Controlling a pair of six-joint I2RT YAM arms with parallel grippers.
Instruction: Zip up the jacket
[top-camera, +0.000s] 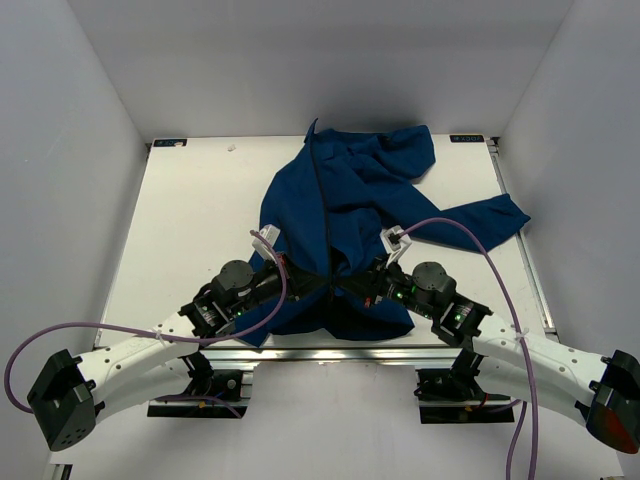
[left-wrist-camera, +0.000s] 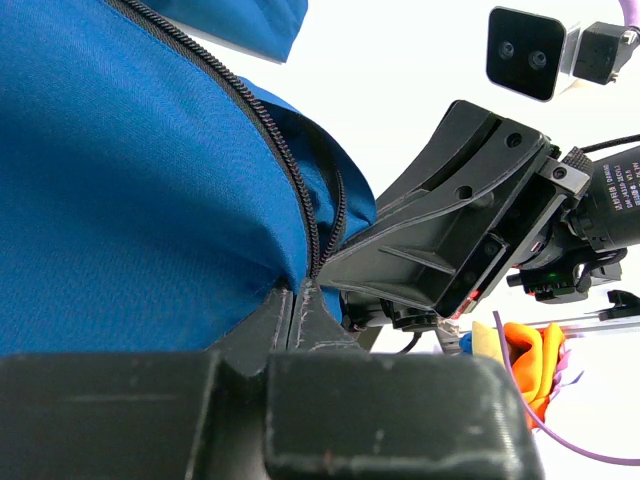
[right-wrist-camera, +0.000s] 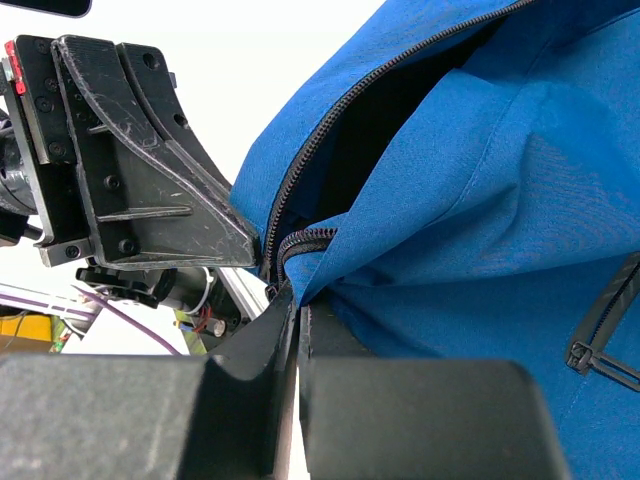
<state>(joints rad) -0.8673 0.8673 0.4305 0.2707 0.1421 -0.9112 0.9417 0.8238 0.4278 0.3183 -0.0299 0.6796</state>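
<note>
White enclosure walls (top-camera: 80, 100) close in three sides of a white table (top-camera: 190, 230), with both arms (top-camera: 150, 350) bolted at its near edge. Biggest item is the jacket (top-camera: 350, 190): royal blue, crumpled, lying on the table a bit right of centre. It runs from the table's far edge down to its near edge, hem bunched at the near edge between the arms. One sleeve (top-camera: 480, 215) stretches toward the table's right edge, and more fabric is heaped toward the far-right corner. Its dark zipper (top-camera: 322, 200) runs from the far side to the near edge, roughly along the table's centre line. Right wrist view: zipper halves stand apart above the bottom, black lining (right-wrist-camera: 370, 150) showing in the gap. Left wrist view: two tooth rows converge right at the fingertips (left-wrist-camera: 285, 310). Purple cables (top-camera: 470, 240) loop from each arm over the table's near half. Next, the left gripper (top-camera: 318, 283) sits over the table's near edge just left of centre, jaws closed tight, pinching the jacket's bottom edge at the zipper base. Mirrored just right of centre, the right gripper (top-camera: 348, 286) also has its jaws closed tight on jacket fabric at the same spot. Their tips face each other, nearly touching. Smallest: a short dark pocket zip (right-wrist-camera: 600, 330) on the blue fabric in the right wrist view; its place on the table, cannot tell.
</note>
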